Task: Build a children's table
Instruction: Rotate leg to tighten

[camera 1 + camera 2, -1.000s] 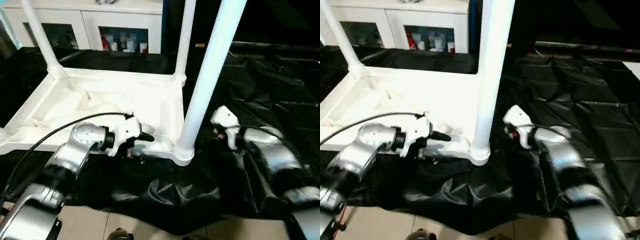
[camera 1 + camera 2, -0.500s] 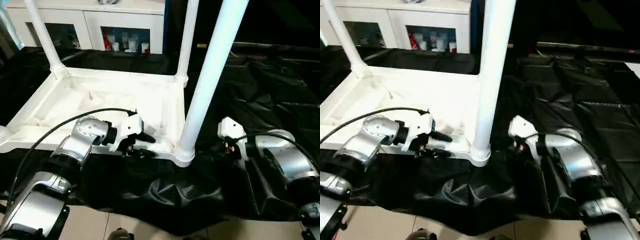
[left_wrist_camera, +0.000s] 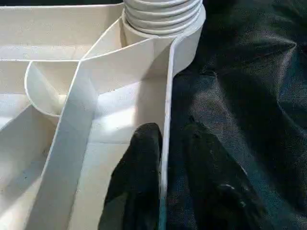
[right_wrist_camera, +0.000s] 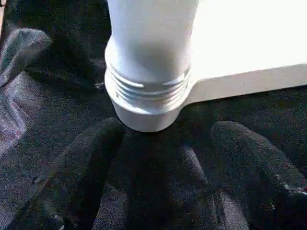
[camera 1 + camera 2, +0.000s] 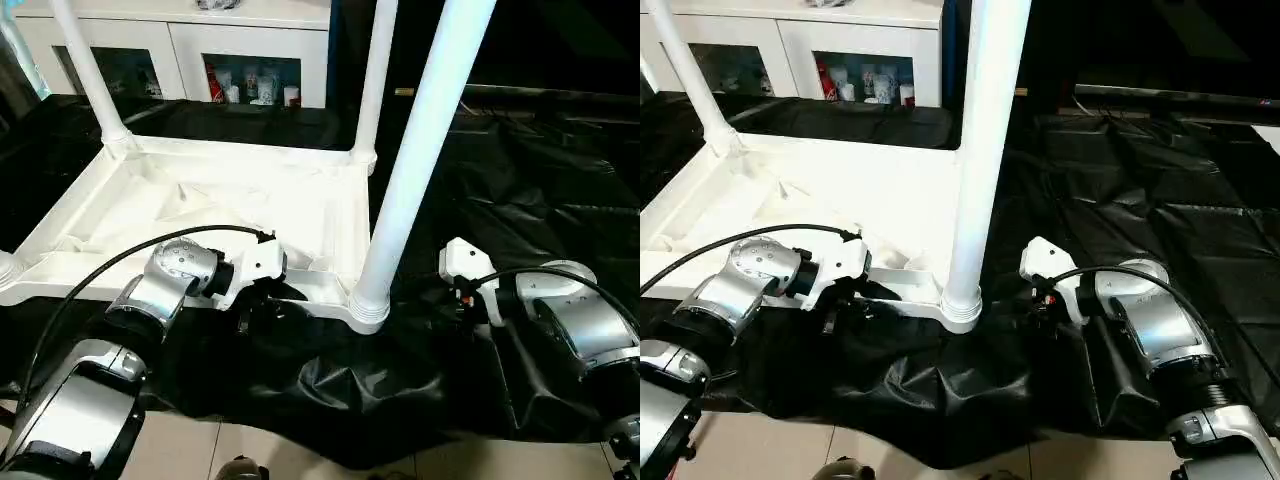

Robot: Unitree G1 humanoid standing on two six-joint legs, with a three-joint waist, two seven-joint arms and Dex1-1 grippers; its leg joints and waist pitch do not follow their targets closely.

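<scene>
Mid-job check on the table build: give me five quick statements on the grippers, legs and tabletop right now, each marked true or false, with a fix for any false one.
1. The tabletop lies with its ribbed underside up on the black sheet. True.
2. The left gripper grips the tabletop's near rim, one finger on each side. True.
3. The right gripper is shut on the near leg. False: its fingers are spread, just short of the leg's threaded base, touching nothing.
4. The near leg lies flat on the sheet. False: it stands upright in the corner socket.
5. A white cabinet with glass doors stands behind the table. True.
</scene>
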